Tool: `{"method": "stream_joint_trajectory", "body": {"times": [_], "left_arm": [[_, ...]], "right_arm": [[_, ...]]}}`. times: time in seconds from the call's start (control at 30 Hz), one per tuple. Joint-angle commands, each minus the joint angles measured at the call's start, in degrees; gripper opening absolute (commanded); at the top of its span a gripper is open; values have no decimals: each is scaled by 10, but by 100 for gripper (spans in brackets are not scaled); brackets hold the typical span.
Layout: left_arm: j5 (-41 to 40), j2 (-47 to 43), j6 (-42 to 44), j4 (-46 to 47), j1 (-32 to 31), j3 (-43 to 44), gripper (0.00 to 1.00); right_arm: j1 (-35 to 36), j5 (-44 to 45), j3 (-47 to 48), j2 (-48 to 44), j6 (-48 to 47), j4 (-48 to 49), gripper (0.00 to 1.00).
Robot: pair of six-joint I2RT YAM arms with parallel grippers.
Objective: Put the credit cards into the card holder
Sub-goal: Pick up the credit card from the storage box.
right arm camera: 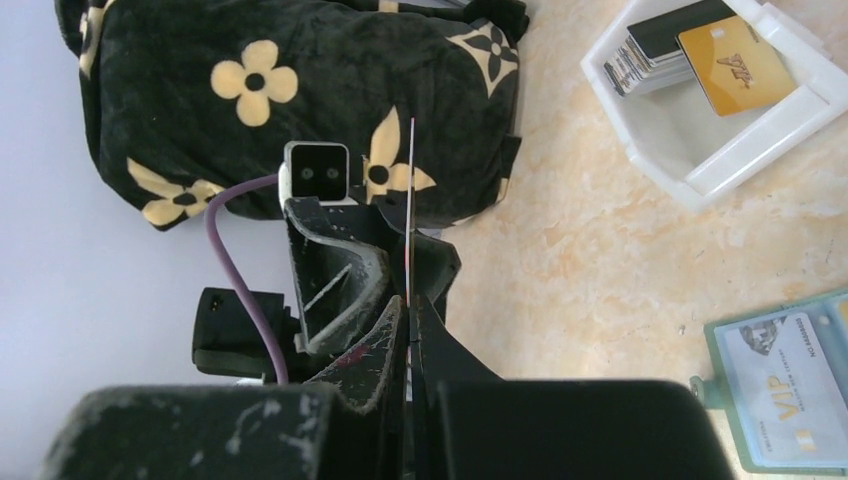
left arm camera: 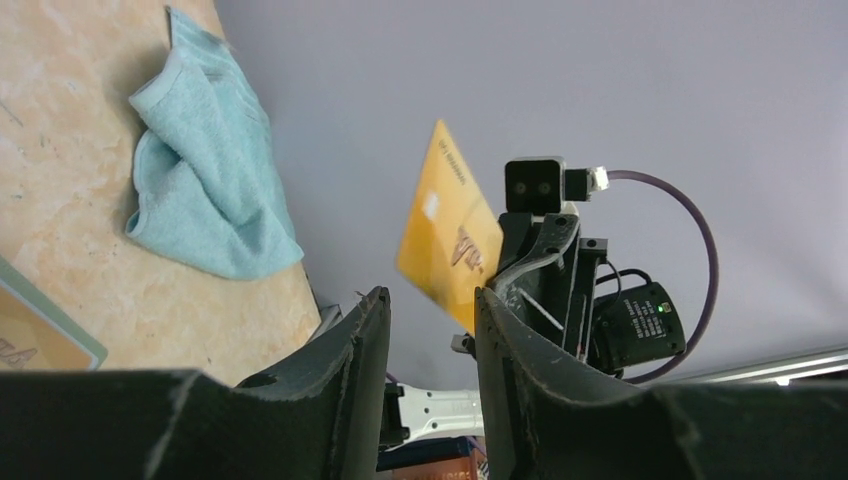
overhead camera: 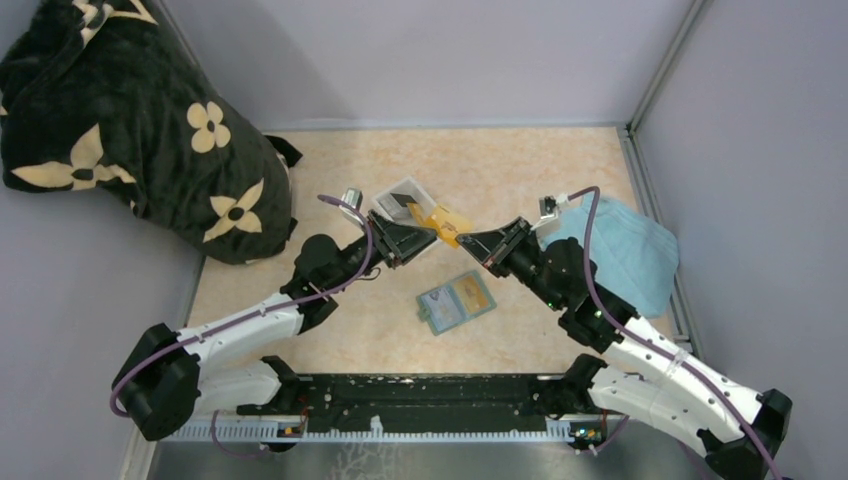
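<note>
An orange-yellow credit card (overhead camera: 451,226) hangs in the air between my two grippers. My right gripper (overhead camera: 478,243) is shut on it; in the right wrist view the card (right arm camera: 410,190) shows edge-on, rising from the closed jaws of the right gripper (right arm camera: 408,300). My left gripper (overhead camera: 425,240) is open and faces the card (left arm camera: 450,230), whose lower corner sits just beyond the tips of the left gripper (left arm camera: 432,295). The card holder (overhead camera: 457,302) lies open on the table below, pale blue inside, with an orange card and a whitish card in its slots.
A white tray (right arm camera: 700,160) behind the grippers holds an orange card (right arm camera: 738,65) and a dark stack of cards (right arm camera: 660,45). A light blue towel (overhead camera: 625,250) lies at the right. A black flowered blanket (overhead camera: 130,120) fills the far left corner. Walls surround the table.
</note>
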Motion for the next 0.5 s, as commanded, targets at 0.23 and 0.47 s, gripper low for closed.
{"method": "stream_joint_trajectory", "body": {"times": [0.23, 0.47], "left_arm": [[-10, 16, 5, 16, -4, 41, 42], [-24, 19, -2, 29, -4, 36, 29]], "right_arm": [[-3, -29, -13, 15, 29, 77, 0], [-3, -28, -36, 13, 45, 99, 0]]}}
